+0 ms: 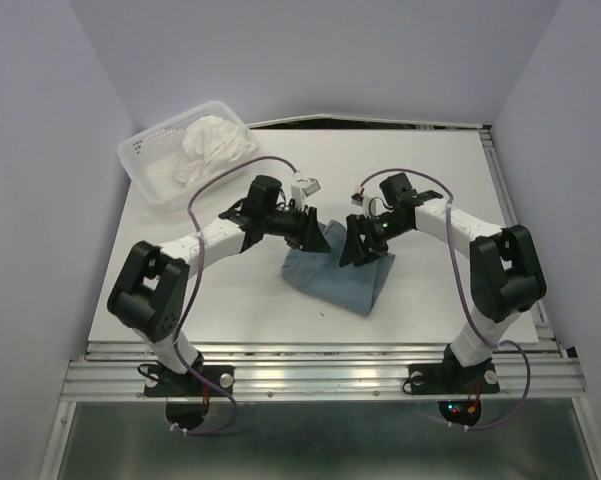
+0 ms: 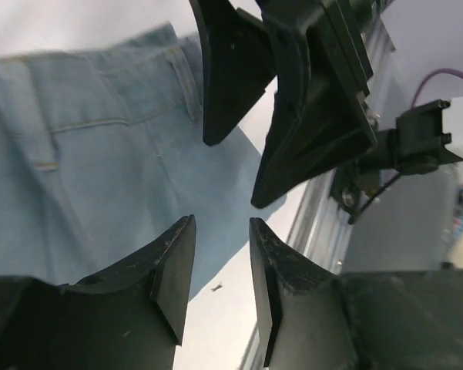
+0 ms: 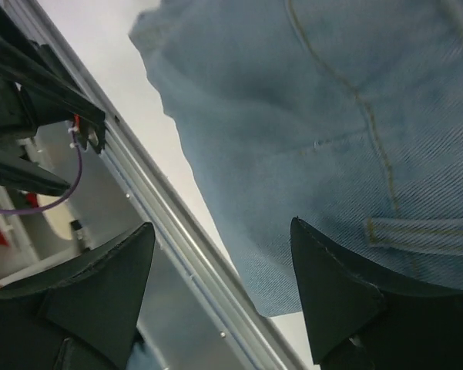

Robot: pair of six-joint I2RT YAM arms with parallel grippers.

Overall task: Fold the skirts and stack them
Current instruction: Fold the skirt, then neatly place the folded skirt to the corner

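Pale lilac walls close in a white desk [image 1: 430,180]; the dusty blue-grey skirt [image 1: 345,280] lies folded near its middle, while the white skirt [image 1: 215,145] sits bunched in the mesh basket [image 1: 145,160] at the far left corner. Left claw [image 2: 222,223] hangs over the blue cloth with jaws parted and nothing between them; right claw [image 3: 223,225] stands wider apart, likewise holding nothing.
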